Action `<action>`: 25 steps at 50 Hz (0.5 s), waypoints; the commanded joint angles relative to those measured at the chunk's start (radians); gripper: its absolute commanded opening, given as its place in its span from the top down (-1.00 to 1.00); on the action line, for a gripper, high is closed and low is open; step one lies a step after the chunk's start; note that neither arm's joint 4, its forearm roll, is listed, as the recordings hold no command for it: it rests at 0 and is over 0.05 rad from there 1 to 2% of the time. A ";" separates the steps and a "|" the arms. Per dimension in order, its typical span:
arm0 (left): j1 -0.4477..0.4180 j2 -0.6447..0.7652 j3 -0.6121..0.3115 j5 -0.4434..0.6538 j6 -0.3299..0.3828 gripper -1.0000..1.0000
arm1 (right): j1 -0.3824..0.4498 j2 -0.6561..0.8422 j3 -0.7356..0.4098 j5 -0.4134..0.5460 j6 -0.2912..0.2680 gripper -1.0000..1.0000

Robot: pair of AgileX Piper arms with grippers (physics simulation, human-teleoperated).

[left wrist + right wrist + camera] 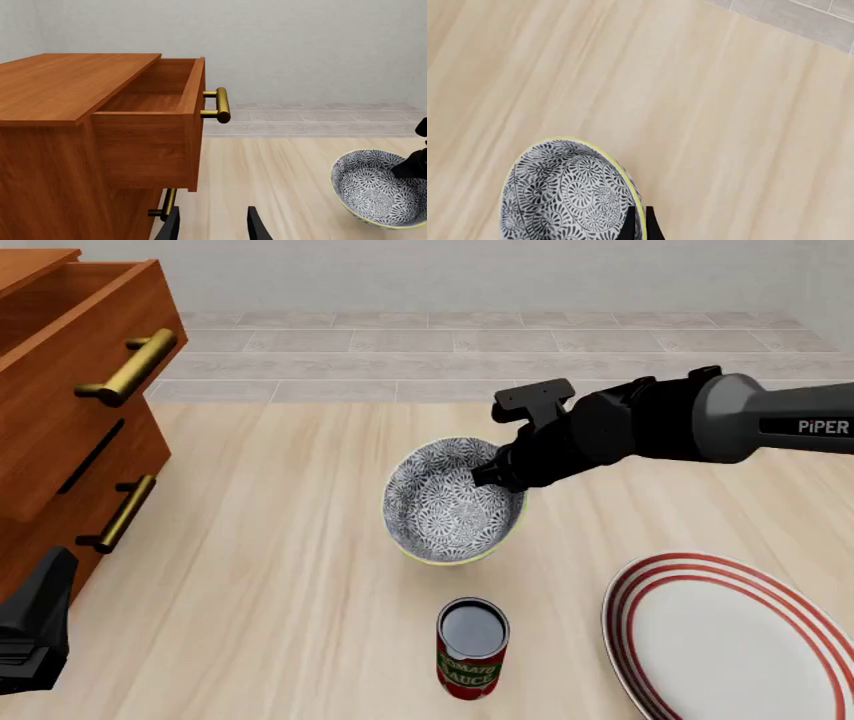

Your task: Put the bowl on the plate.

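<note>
The bowl, grey-blue floral with a pale rim, hangs tilted above the wooden table, its opening facing the camera in the front view. My right gripper is shut on its far right rim; the right wrist view shows both fingers pinching the rim of the bowl. The bowl also shows in the left wrist view. The white plate with red rings lies flat at the near right, apart from the bowl. My left gripper stays low at the near left, open and holding nothing.
A red tomato sauce can stands upright just in front of the bowl, left of the plate. A wooden dresser with brass handles lines the left side, its top drawer pulled open. Grey tiled floor lies beyond the table's far edge.
</note>
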 commanded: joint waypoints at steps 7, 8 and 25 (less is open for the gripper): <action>0.000 0.000 0.000 0.000 0.000 -1.00 | -0.002 -0.066 -0.032 0.038 0.008 1.00; 0.000 0.000 0.000 0.000 0.000 -1.00 | -0.003 -0.071 -0.033 0.040 0.008 1.00; 0.000 0.000 0.000 0.000 0.000 -1.00 | -0.058 -0.222 0.040 0.069 -0.004 1.00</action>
